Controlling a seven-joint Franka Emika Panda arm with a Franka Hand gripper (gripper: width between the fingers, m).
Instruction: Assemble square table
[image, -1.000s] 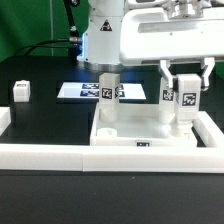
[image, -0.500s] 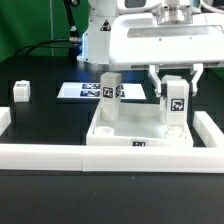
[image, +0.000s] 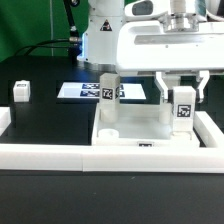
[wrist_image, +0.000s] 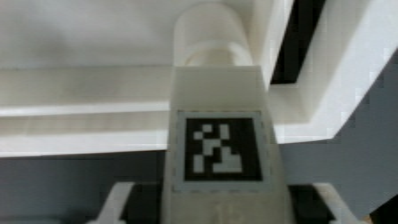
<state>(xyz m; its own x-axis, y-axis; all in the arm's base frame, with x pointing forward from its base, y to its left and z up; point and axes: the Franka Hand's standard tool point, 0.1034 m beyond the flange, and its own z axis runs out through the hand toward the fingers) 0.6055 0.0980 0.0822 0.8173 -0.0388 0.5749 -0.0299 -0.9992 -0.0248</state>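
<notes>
Claw (image: 184, 92) turned; gripped leg (image: 184, 110) upright, seemingly seated in tabletop (image: 130, 128) corner.

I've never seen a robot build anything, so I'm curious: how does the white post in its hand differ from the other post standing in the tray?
The held leg is clasped by the hand; the free leg stands alone. The held leg is at the tabletop's corner on the exterior view's right, the free leg on its left. Both are white, upright and tagged.
</notes>
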